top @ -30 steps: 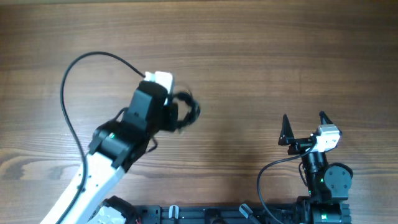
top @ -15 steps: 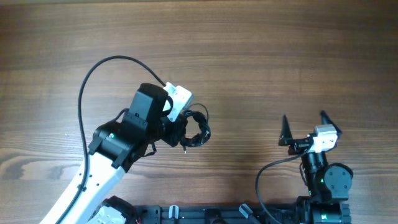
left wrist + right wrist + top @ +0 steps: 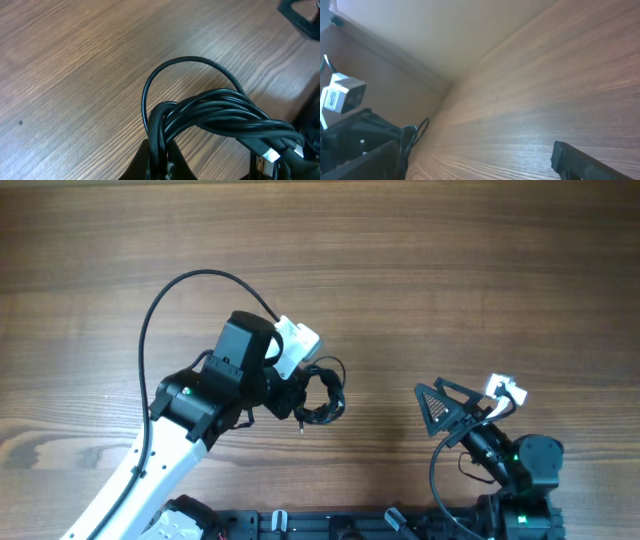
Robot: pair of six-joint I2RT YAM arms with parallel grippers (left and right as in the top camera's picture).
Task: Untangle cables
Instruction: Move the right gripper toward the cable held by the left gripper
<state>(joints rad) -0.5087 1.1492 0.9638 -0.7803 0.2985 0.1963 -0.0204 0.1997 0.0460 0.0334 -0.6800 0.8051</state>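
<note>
The cables (image 3: 325, 395) are a small bunch of thin black cords looped together, with one loop sticking out. My left gripper (image 3: 291, 400) is shut on the bunch and holds it near the table's middle. In the left wrist view the fingers (image 3: 161, 162) pinch several strands of the cables (image 3: 220, 110), and a small plug (image 3: 272, 156) shows at the lower right. My right gripper (image 3: 428, 410) is open and empty, turned to point left at the bunch from a short way off. In the right wrist view the open right gripper (image 3: 475, 162) faces the cables (image 3: 414, 135).
The thick black cable (image 3: 160, 310) of the left arm arcs over the wooden table (image 3: 450, 270). The left wrist's white camera (image 3: 297, 340) sits just above the bunch. The arm bases stand along the front edge (image 3: 330, 525).
My left gripper has carried the bunch to the right and a little toward the front. My right gripper has swung from pointing away to pointing left at the bunch.
</note>
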